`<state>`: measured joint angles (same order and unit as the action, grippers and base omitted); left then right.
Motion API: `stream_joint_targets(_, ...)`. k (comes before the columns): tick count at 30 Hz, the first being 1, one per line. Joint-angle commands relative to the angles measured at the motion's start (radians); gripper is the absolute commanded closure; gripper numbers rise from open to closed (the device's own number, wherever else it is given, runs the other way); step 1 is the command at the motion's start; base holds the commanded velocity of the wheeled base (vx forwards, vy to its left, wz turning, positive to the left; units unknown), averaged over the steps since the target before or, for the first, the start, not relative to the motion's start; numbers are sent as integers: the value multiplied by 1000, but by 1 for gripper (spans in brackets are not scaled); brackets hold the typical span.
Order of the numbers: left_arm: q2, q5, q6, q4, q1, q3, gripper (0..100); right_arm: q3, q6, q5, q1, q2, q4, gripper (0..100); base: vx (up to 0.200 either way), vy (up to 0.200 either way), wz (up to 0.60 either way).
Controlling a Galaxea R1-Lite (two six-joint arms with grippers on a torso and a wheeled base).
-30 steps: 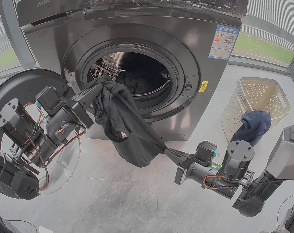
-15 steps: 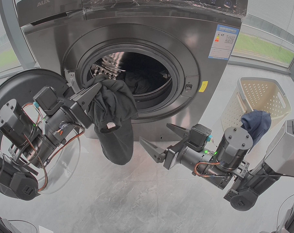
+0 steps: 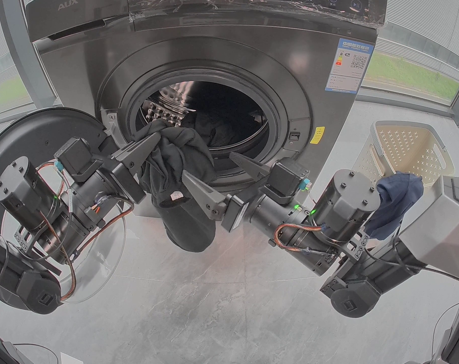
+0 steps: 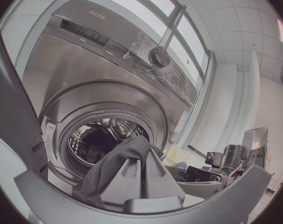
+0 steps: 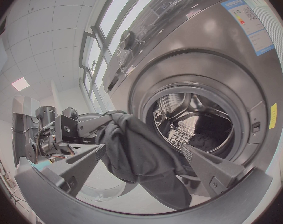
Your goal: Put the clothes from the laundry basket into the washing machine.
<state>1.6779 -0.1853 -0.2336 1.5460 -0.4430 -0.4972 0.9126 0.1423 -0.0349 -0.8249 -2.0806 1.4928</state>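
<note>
The left gripper [image 3: 155,141] is pinched tight on one limp, dark garment [image 3: 181,160] — bunched, hanging at the round mouth of the grey metallic washing machine [image 3: 300,72]. The right gripper [image 3: 213,170] gapes beside it, holding nothing. One navy cloth [image 3: 398,193] drapes over the rim of the perforated cream laundry basket [image 3: 416,142].

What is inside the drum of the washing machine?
Dark clothes lie low at the back of the drum, against its perforated steel wall. The black garment held by the left claw hangs before the opening's lower left and covers that part.
</note>
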Motion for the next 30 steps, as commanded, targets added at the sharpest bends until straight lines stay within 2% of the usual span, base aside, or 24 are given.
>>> stream_joint_targets(1,10,0,0,0,0,0,100,17,0,-5,-20,-21,6,0,0,0,0)
stream_joint_targets(15,11,0,2,0,-5,0,100,81,0,-5,-28,-79,12,0,0,0,0)
stream_joint_targets(16,11,0,2,0,-5,0,100,95,0,-5,-26,-95,15,100,0,0,0)
stream_joint_targets(26,11,0,0,0,-5,6,100,106,0,7,-22,-85,14,100,0,0,0)
stream_joint_targets(30,11,0,2,0,-5,8,100,51,3,10,-7,-16,9,100,0,0,0)
